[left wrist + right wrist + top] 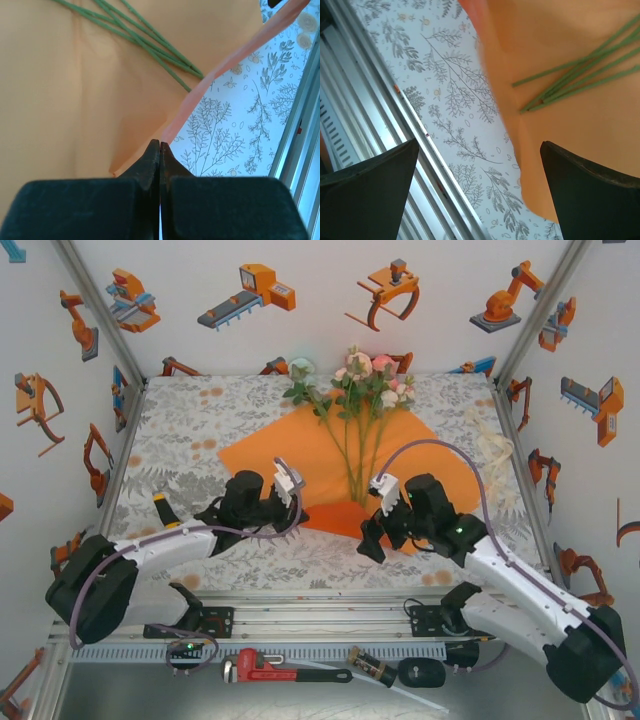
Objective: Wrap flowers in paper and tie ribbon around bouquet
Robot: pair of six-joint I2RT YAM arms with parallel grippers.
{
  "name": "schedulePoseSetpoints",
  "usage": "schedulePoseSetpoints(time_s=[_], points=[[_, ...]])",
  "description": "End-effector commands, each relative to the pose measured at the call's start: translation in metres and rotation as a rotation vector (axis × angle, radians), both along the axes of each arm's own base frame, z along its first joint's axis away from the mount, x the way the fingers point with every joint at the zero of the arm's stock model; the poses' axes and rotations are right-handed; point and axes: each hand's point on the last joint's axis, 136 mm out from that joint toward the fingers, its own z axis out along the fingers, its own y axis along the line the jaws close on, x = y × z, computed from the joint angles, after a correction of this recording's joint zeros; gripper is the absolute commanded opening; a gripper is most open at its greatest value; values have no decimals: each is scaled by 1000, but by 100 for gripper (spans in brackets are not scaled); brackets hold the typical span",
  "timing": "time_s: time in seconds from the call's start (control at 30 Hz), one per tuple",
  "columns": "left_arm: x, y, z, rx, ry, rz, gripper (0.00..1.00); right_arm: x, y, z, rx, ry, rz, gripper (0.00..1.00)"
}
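Here's the floral-print tablecloth (200,410) spread across the whole table, and on it lies the paper (430,455), a big orange sheet turned like a diamond at the centre of the top view, the corner toward 6 o'clock folded up.

Both arms reach in from 6 o'clock, the left one from about 7, the right one from about 5, and they meet at the sheet's near edge.

The flowers (365,380) lie along the sheet: pink and cream blooms off its far corner at 12 o'clock, a pale blue one just to 11, thin green stems running down to the middle of the paper.

The ribbon (492,445) sits in a loose cream heap on the cloth at 3 o'clock, just off the paper's right corner.

Now the left gripper (295,512), at the 7 o'clock edge of the sheet: jaws clenched tight on the paper's edge, and in its wrist view the tips (160,150) meet with the orange rim rising away from them toward 1 o'clock.

The right gripper (372,538) is released, its fingers spread wide (480,190) over the sheet's near edge, holding nothing.
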Motion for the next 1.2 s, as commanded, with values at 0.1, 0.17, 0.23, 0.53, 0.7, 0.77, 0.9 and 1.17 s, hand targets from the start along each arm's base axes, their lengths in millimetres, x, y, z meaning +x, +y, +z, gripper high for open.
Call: schedulePoseSetpoints(time_s=[0.1, 0.17, 0.23, 0.53, 0.7, 0.77, 0.9, 1.17], points=[[-1, 4, 37, -129, -54, 12, 0, 17, 14, -9, -51, -67, 114, 73], [-2, 11, 35, -118, -59, 33, 0, 19, 9, -13, -126, -67, 141, 45], [-4, 15, 31, -101, -55, 40, 0, 18, 7, -7, -137, -68, 175, 27], [-13, 23, 10, 71, -75, -8, 60, 17, -11, 10, -196, -56, 265, 0], [-17, 29, -18, 240, -104, -35, 65, 22, -9, 16, -183, -19, 306, 0], [-13, 31, -28, 287, -113, -34, 65, 24, -6, 18, -176, -5, 320, 0], [-4, 30, -40, 335, -110, -27, 40, 30, -10, 15, -214, 5, 305, 0], [-2, 26, -61, 380, -22, -54, 0, 42, -33, 4, -362, -9, 281, 0]])
